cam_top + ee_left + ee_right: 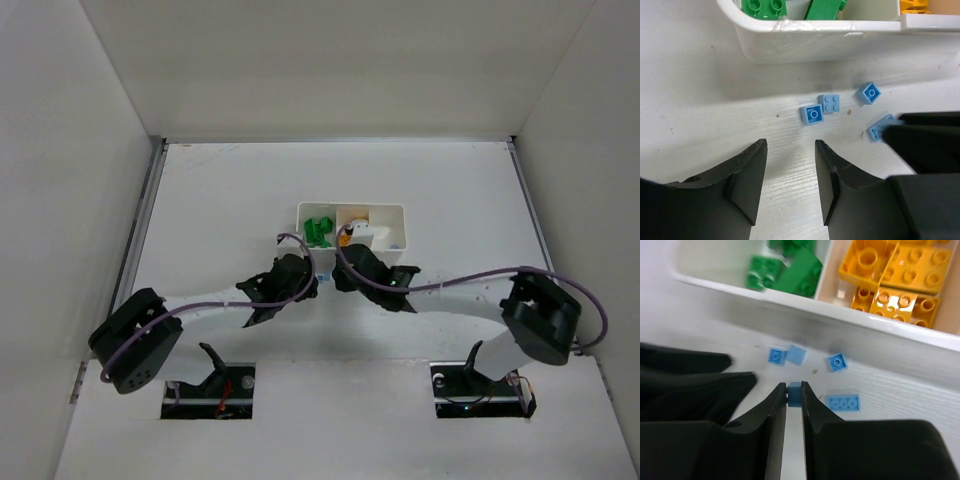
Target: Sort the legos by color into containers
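Blue lego (pixel 794 392) in right fingers (pixel 771 412); three-stud one (pixel 843 402) lies along tray (pixel 865 335).

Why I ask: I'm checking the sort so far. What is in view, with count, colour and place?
table: one, white, under everything
tray: one, white, divided, on the table
green legos: at least three, green, tray's left compartment
yellow-orange legos: at least three, yellow-orange, compartment beside the green
light blue legos: four, light blue, loose on the table before the tray
held light blue lego: one, light blue, between the right fingers
cables: two, purple, along the arms
left gripper: black, open, empty
right gripper: black, shut on that lego
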